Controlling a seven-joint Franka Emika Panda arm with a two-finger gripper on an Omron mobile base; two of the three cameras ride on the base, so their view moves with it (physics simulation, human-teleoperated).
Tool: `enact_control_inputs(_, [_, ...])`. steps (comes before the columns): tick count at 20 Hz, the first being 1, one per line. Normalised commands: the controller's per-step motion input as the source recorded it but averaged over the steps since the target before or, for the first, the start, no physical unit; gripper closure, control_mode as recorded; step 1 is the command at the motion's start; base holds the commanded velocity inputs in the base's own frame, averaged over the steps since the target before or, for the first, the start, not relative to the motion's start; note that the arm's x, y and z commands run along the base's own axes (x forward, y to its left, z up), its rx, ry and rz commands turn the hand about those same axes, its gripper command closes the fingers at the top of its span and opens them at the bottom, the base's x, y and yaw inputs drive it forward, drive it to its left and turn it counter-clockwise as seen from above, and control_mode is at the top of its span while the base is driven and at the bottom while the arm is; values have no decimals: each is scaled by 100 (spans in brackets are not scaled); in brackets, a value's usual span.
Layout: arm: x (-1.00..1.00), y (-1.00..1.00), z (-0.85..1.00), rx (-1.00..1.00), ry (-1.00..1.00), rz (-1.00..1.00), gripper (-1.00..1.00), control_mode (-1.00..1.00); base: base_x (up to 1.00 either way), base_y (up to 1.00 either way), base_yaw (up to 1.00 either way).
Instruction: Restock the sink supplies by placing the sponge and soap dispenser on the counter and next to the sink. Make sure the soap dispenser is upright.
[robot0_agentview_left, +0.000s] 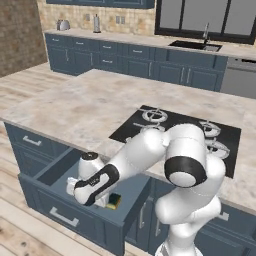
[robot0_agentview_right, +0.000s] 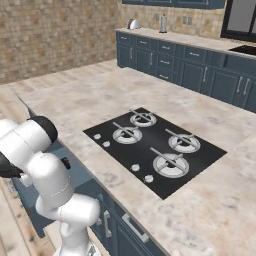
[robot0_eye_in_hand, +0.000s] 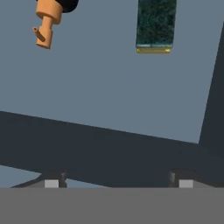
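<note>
Your hand is down inside the open drawer under the hob, fingers spread wide apart with nothing between them. The sponge lies flat on the drawer floor, green side up. Beside it but apart, the soap dispenser lies on its side, orange pump showing. The sink sits in the far worktop, well away from both.

Sponge dark green over yellow; soap dispenser orange pump; drawer grey-blue
</note>
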Motion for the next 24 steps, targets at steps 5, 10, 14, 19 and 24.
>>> enact_control_inputs(5, [-80, 61, -25, 0, 3, 0, -100, -100, 0, 0, 0])
enact_control_inputs(10, [-20, -26, 62, 7, 14, 0, -100, -100, 0, 0, 0])
enact_control_inputs(14, [30, -77, 50, 2, 9, 2, -100, -100, 0, 0, 0])
enact_control_inputs(19, [3, -64, -22, 0, 2, 0, -100, -100, 0, 0, 0])
enact_control_inputs(24, [0, -51, -56, 0, 0, 0, -100, -100, 0, 0, 0])
